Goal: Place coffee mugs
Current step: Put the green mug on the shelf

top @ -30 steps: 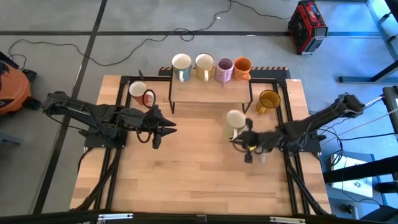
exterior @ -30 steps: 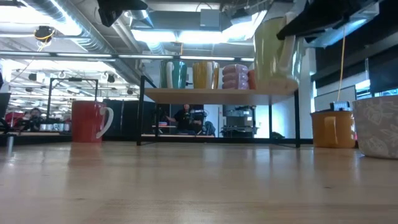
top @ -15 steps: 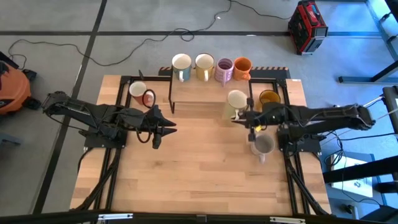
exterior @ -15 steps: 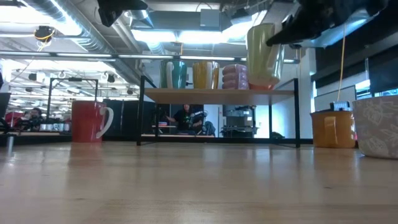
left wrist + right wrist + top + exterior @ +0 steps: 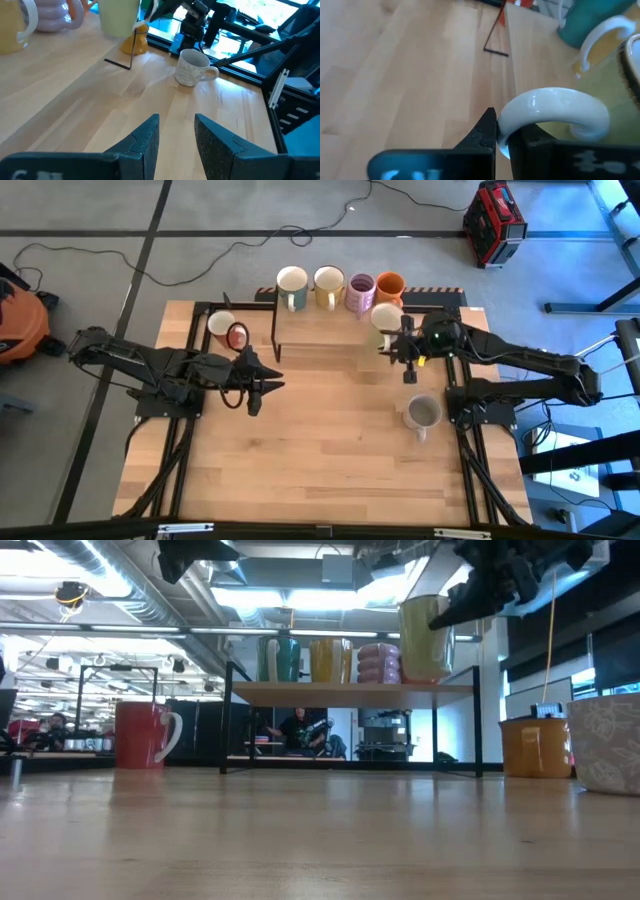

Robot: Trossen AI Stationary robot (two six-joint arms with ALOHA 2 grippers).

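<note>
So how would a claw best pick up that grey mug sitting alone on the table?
By its handle, probably. The grey mug stands upright with open table around it, and its handle sticks out toward the table's front edge. Coming from that side, the claw could pinch the loop, as the right claw does with the cream mug.

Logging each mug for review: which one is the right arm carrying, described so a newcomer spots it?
Find the raised wooden shelf at the table's far edge. At its right end, the right claw holds a cream mug by its handle. Unlike the four mugs lined along the shelf's back, it is gripped, nearest the orange mug.
</note>
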